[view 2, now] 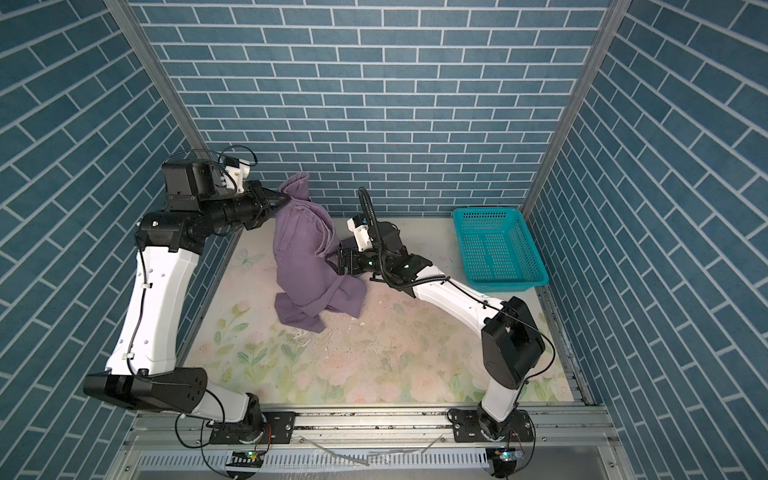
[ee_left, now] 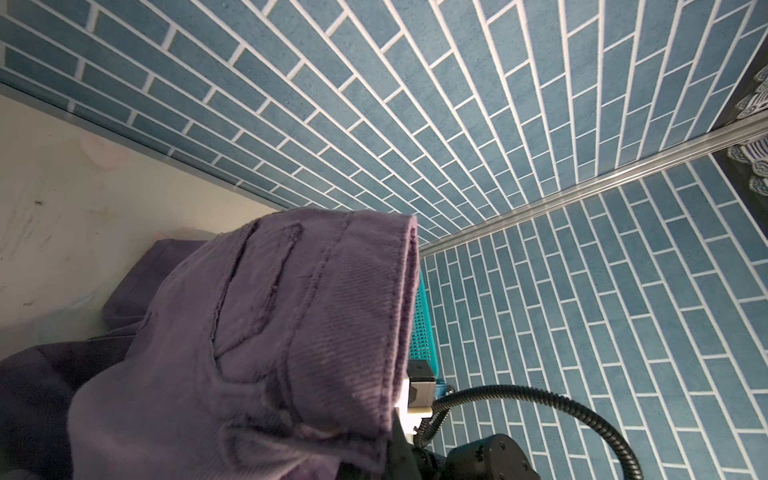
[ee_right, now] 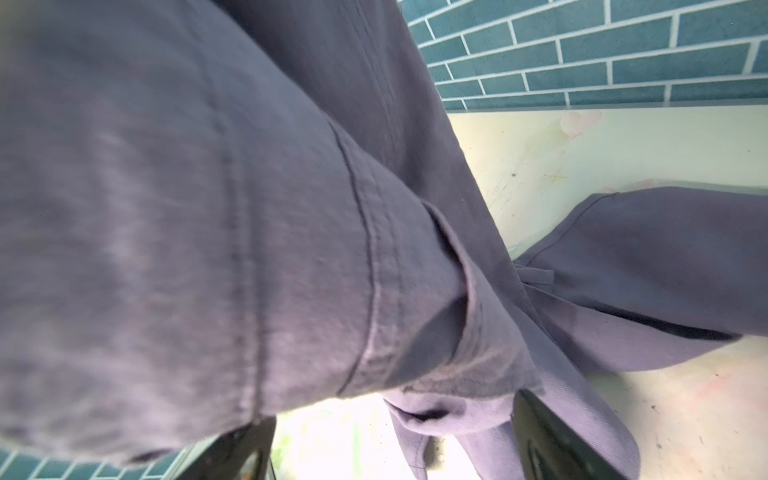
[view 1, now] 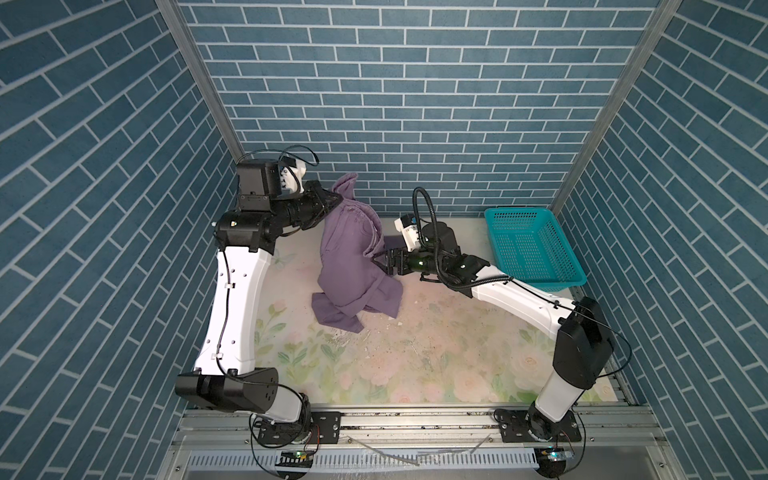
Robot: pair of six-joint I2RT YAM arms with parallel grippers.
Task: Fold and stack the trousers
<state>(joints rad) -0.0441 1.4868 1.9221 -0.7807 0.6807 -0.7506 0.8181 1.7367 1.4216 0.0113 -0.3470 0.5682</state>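
Purple trousers (view 1: 349,257) are bunched, not folded. The top end is hoisted off the table (view 1: 415,357) at back-left; the rest drapes down and pools in a crumpled heap left of centre. The left gripper (view 1: 331,200) is clamped on the waistband end, high up, probably so the cloth hangs free and an edge can be found. The right gripper (view 1: 379,262) sits low, pointed sideways at the hanging edge, at or just touching the cloth. Its jaws are apart and nothing looks pinched. My read: it's lining up a second grab so both arms can spread the garment flat, and folding proper isn't begun. The teal mesh basket (view 1: 517,211) is at back-right, well apart from the cloth.

View differences:
- **Top views:** both give the full layout of arms, heap and basket, but the left gripper's tips are buried in cloth.
- **Left wrist view:** shows the seamed waistband (ee_left: 332,316) doubled over, close up, with clear stitching. The gripper itself is hidden, and a sliver of basket (ee_left: 424,324) shows behind.
- **Right wrist view:** shows the black fingers (ee_right: 540,436) spread wide beneath a hanging seam. It also shows a leg (ee_right: 665,249) lying flat on the table behind, which the top views barely show.
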